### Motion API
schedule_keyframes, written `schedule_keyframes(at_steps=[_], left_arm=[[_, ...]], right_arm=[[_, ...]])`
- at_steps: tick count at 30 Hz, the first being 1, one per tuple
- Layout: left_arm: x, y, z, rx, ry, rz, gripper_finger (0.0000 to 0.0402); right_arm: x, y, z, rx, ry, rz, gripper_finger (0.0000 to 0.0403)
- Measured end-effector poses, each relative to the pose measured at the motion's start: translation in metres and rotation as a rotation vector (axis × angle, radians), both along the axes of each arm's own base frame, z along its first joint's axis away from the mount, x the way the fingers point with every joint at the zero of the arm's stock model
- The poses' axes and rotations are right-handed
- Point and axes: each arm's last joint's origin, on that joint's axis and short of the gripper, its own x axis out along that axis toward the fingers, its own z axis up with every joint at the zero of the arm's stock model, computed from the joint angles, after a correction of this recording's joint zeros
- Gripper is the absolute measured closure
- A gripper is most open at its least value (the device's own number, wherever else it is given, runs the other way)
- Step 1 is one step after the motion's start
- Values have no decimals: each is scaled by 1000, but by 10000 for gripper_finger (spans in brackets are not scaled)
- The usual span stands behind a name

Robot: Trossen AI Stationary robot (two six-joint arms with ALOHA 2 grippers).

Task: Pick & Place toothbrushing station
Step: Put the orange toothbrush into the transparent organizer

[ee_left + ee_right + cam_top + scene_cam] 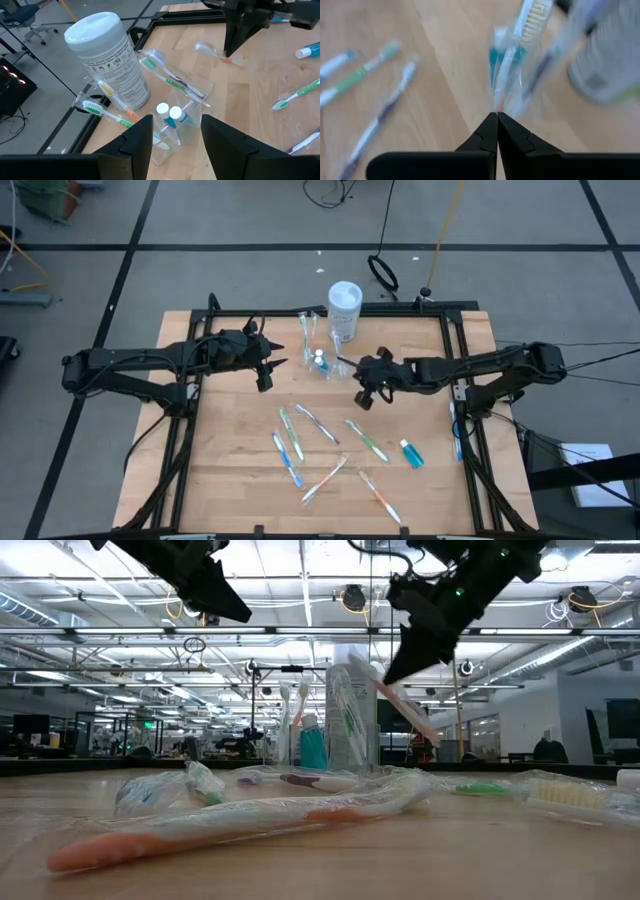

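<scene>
right gripper [366, 385] just beside the toothbrushing station [318, 363], arm reaching in level, fingers clenched on a wrapped toothbrush [400, 705], left gripper [272, 364] parted, empty, opposite side

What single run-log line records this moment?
right gripper: shut on wrapped toothbrush, lifted | left gripper: open, above toothbrushing station | toothbrushes: loose on table

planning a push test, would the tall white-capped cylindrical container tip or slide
The tall white-capped cylindrical container stands upright and is much taller than wide, so a high push would probably tip it. On its side it would likely roll. Its wide flat base suggests a low push may slide it.
</scene>
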Motion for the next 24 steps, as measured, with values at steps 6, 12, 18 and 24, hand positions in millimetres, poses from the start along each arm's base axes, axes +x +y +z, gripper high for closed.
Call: schedule_keyframes(at_steps=[6,12,18,24], left_arm=[[0,0,0,-17,-10,9,229],[6,1,1,-101,-80,55,229],[22,3,-3,-119,-131,35,229],[39,5,-15,-128,-132,10,229]], right_arm=[[11,0,15,-103,-156,75,403],[17,-1,26,-214,-240,138,403],[19,-2,31,-302,-261,176,403],[25,-8,31,-336,-300,166,403]])
